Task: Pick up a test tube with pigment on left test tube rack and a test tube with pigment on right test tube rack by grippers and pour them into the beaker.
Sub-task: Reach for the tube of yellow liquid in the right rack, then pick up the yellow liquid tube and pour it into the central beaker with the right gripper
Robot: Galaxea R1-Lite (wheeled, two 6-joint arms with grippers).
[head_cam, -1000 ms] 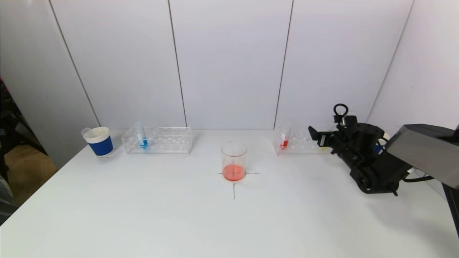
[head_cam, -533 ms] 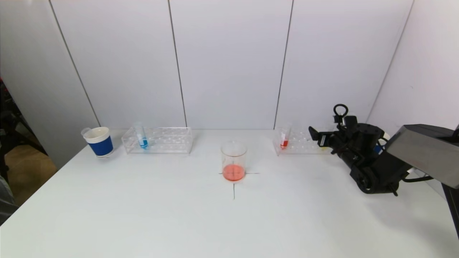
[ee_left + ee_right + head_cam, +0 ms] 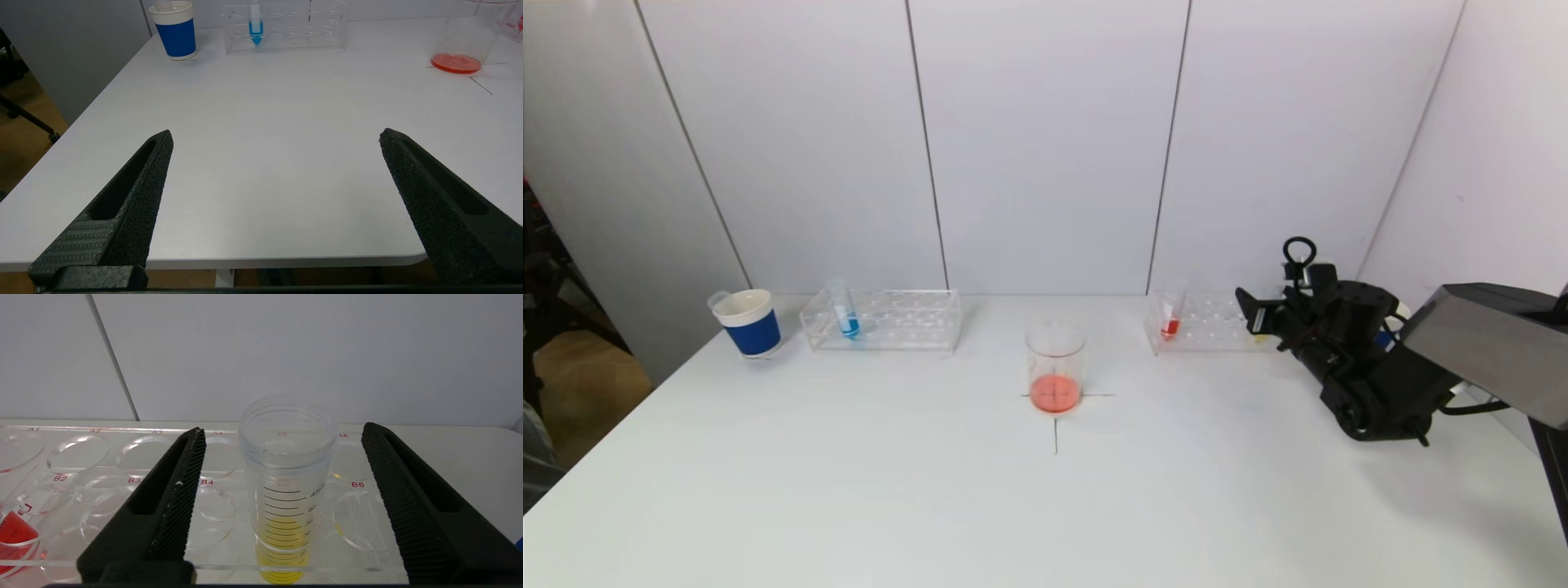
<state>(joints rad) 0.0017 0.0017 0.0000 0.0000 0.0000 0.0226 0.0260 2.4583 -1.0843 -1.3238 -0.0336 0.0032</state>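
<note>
at the right test tube rack [image 3: 1207,322], we have our right gripper [image 3: 282,477] bracketing a test tube of yellow pigment [image 3: 286,490], the two fingers [image 3: 179,498] standing on either side of the tube with a clear gap each way, so nothing is grasped; the jaws are apart and the tube sits upright in its hole toward the rack's outer end. we judge the gripper is lined up this way, level with the tube's upper half, so that a squeeze would catch it below the rim and let it lift straight out of the rack. a second tube holding red pigment [image 3: 1170,320] stands at the rack's inner end, clear of the gripper. the beaker [image 3: 1055,367] waits at the centre of the table [image 3: 849,490] on a drawn cross, between the two racks, already holding a shallow red layer, placed where either arm can reach to pour. across the table, the left test tube rack [image 3: 882,320] keeps its blue-pigment tube [image 3: 847,314] upright, untouched, beside a blue and white cup [image 3: 750,322]. our left gripper [image 3: 273,139] hangs released, fingers spread wide, near the table's front edge and well apart from its rack.
</note>
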